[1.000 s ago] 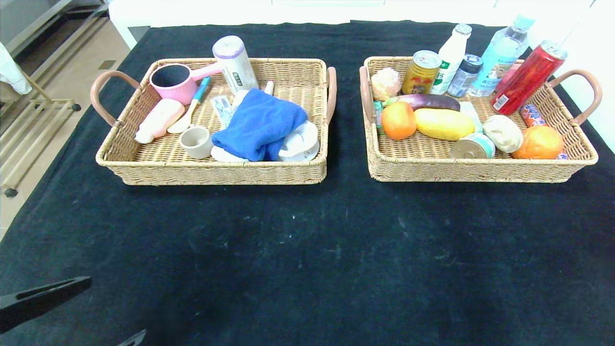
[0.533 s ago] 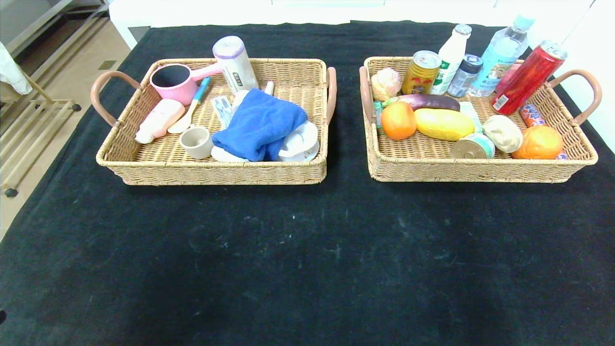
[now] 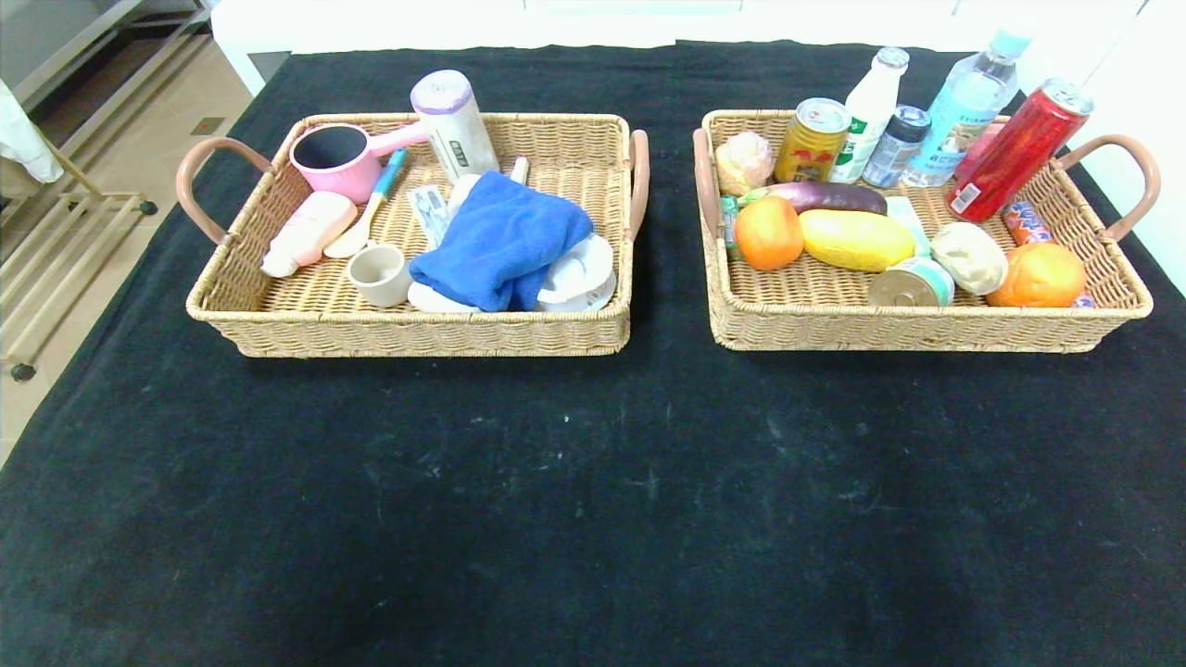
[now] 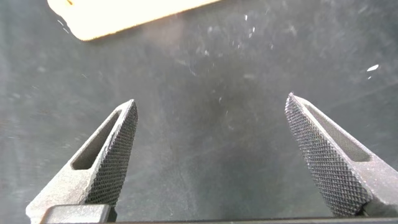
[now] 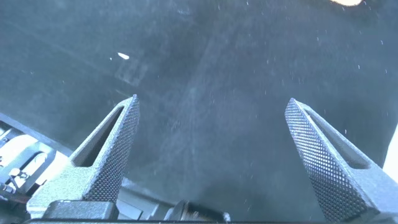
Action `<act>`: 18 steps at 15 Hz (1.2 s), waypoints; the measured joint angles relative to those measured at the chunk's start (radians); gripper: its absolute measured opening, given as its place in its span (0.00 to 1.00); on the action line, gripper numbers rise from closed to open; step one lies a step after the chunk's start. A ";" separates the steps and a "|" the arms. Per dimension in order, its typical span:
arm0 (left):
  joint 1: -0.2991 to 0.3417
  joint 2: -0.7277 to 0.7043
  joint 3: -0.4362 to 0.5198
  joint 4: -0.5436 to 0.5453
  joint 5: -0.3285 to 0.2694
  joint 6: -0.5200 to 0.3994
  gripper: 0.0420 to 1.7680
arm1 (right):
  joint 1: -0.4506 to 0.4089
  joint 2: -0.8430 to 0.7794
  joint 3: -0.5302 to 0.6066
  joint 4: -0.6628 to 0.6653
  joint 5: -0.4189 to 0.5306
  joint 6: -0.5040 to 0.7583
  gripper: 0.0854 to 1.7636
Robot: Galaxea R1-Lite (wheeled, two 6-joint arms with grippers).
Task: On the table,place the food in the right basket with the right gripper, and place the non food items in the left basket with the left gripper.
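Observation:
In the head view the left basket holds the blue cloth and the cream cup. The right basket holds the yellow fruit, an orange, the green-label tin and a round orange-beige roll. Neither arm shows in the head view. The left gripper is open and empty over bare black cloth. The right gripper is open and empty over black cloth near the table edge.
The left basket also holds a pink pot, a white roll, a spoon and plates. The right basket also holds bottles, a gold can, a red can and an eggplant. The black table lies in front.
The left gripper's black fingers, at the head view's lower left a second ago, have drawn out of that view. The baskets and their contents have not moved.

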 joint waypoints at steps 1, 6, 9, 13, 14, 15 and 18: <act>0.003 -0.021 -0.017 0.021 -0.003 0.000 0.97 | -0.027 -0.023 0.022 0.008 0.013 -0.006 0.97; 0.019 -0.134 -0.035 0.127 -0.015 0.016 0.97 | -0.098 -0.145 0.153 0.010 0.041 -0.013 0.97; 0.024 -0.206 -0.022 0.178 -0.021 0.018 0.97 | -0.096 -0.212 0.206 0.013 0.039 -0.012 0.97; 0.025 -0.284 0.049 0.176 -0.010 0.010 0.97 | -0.091 -0.314 0.303 -0.056 0.033 -0.013 0.97; 0.025 -0.293 0.064 0.169 -0.011 0.010 0.97 | -0.090 -0.329 0.334 -0.116 0.022 -0.004 0.97; 0.025 -0.299 0.086 0.148 -0.010 0.011 0.97 | -0.089 -0.339 0.367 -0.177 0.003 0.009 0.97; 0.025 -0.304 0.219 -0.048 0.014 0.013 0.97 | -0.089 -0.353 0.507 -0.423 -0.074 0.064 0.97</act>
